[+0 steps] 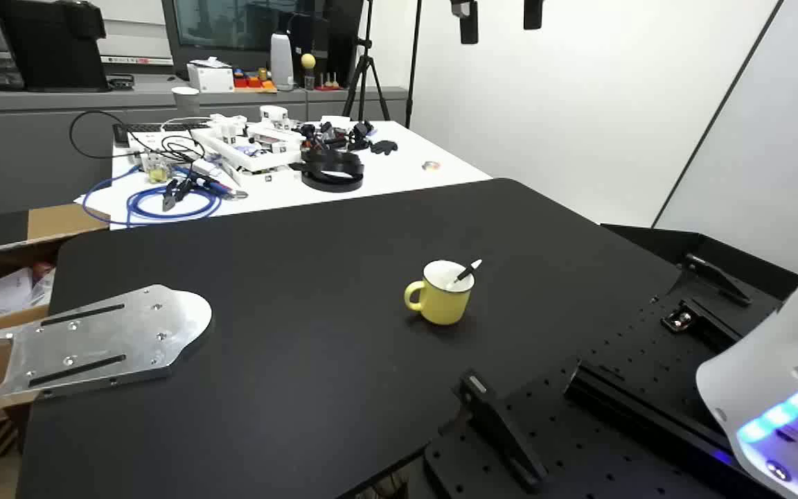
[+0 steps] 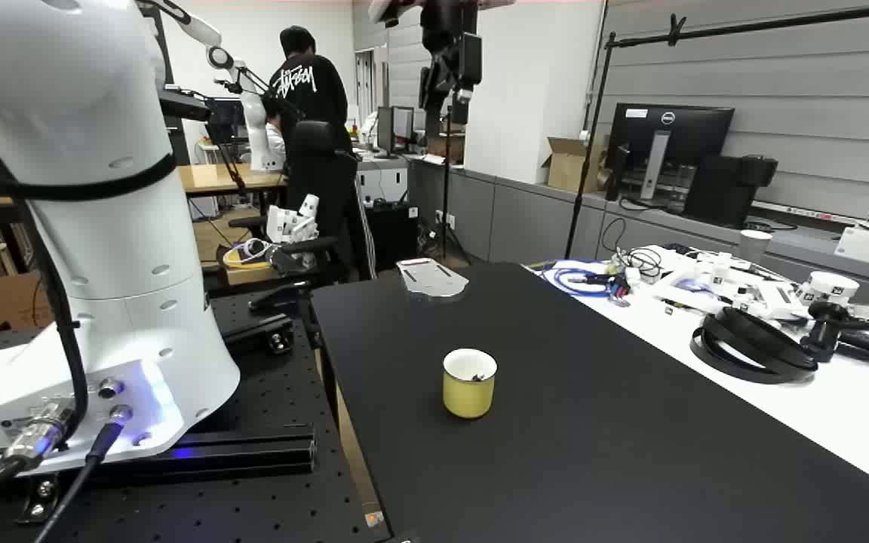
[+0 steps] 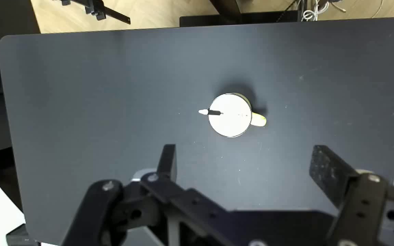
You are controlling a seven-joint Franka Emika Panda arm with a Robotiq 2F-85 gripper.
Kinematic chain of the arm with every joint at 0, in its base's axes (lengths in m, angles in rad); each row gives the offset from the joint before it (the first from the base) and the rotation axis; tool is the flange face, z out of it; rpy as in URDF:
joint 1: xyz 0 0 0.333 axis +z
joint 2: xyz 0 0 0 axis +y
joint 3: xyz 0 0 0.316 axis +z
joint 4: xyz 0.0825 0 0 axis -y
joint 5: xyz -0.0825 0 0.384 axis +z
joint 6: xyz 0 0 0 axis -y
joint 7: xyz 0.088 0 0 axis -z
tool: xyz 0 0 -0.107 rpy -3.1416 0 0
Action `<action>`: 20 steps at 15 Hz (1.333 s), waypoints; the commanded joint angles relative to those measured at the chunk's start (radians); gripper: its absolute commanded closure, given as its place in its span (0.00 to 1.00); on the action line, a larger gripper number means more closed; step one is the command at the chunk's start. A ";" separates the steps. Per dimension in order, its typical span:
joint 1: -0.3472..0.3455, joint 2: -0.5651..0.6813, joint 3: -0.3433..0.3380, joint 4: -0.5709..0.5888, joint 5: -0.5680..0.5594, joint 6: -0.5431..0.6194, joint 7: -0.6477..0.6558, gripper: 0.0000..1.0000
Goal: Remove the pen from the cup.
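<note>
A small pale yellow mug (image 1: 442,303) with a white inside stands upright on the matte black tabletop (image 1: 302,312), its handle out to one side. I see the thin, short dark pen (image 1: 467,271) slanting inside it, white end poking out over the rim. Higher up, well apart, the black two-fingered gripper (image 3: 244,148) hangs with jaws spread wide. A slotted silver metal plate (image 1: 132,329) overhangs the tabletop's edge.
</note>
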 commanded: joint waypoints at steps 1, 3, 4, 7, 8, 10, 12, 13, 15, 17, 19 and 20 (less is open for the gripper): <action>0.033 0.004 -0.030 0.001 -0.010 -0.002 0.009 0.00; 0.033 0.004 -0.030 0.001 -0.010 -0.002 0.009 0.00; 0.033 0.004 -0.030 0.001 -0.010 -0.002 0.009 0.00; 0.033 0.004 -0.030 0.001 -0.010 -0.002 0.009 0.00; 0.033 0.004 -0.030 0.001 -0.010 -0.002 0.009 0.00; 0.033 0.004 -0.030 0.001 -0.010 -0.002 0.009 0.00; 0.039 0.022 -0.039 0.011 -0.023 0.005 -0.062 0.00; 0.044 0.035 -0.046 0.015 -0.040 0.011 -0.117 0.00; 0.054 0.062 -0.075 0.024 -0.080 0.029 -0.251 0.00; 0.054 0.099 -0.104 0.034 -0.135 0.040 -0.368 0.00; 0.050 0.138 -0.132 0.045 -0.194 0.045 -0.480 0.00; 0.050 0.162 -0.150 0.051 -0.208 0.049 -0.545 0.00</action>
